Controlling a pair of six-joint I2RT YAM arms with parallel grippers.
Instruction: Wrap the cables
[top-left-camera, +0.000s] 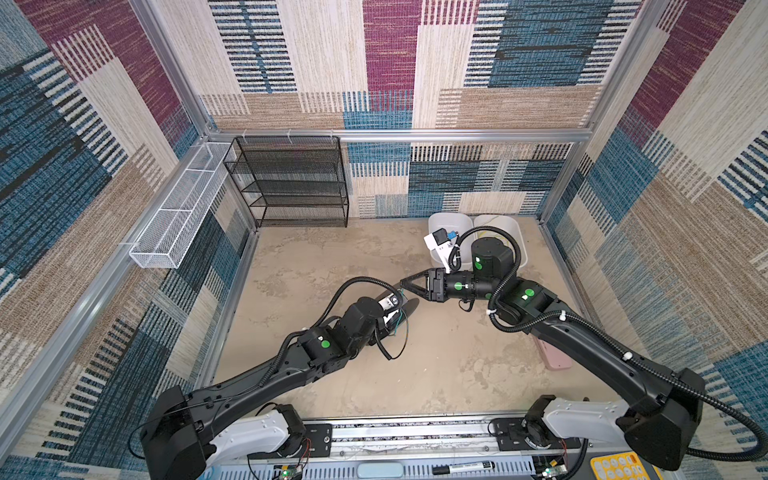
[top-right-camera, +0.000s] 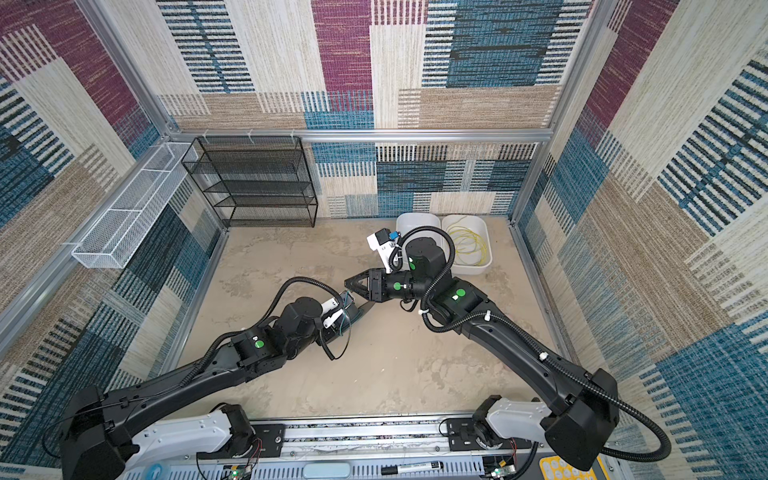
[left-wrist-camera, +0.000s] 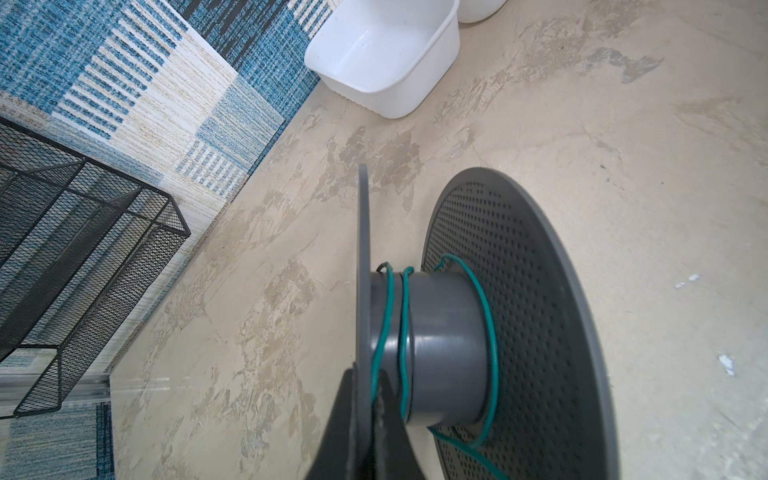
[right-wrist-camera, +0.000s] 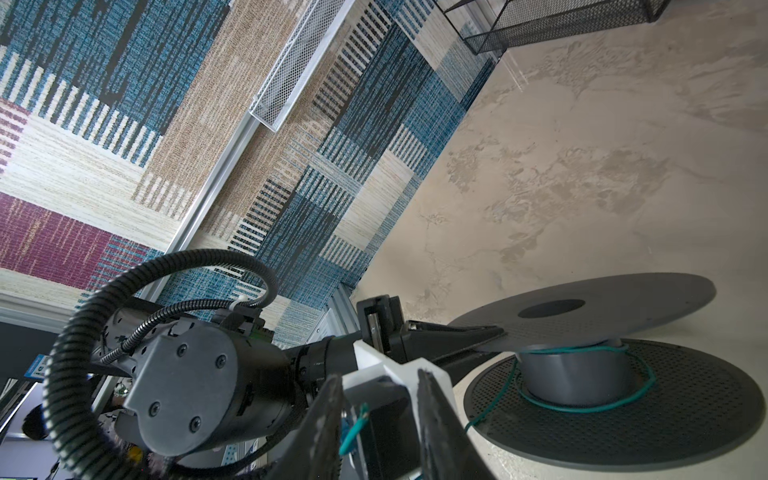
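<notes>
Bright, even light, soft shadows on the surface (top-left-camera: 436, 374). Both top views bow at the edges; wrist-view foregrounds blur.

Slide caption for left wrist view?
Left gripper pinches the grey spool by a flange; teal cable loose round its hub.

I'm looking into a booth closed on three sides by walls (top-left-camera: 390, 62) covered in woven patchwork of blue, maroon, cream and tan, framed with aluminium rails (top-left-camera: 457, 135). The floor (top-left-camera: 316, 266) is mottled beige, like worn plaster. A black mesh shelf (top-left-camera: 291, 183) stands against the back wall near the left corner, and a long white mesh basket (top-left-camera: 178, 208) runs along the left wall beside it. The light is soft and even.
</notes>
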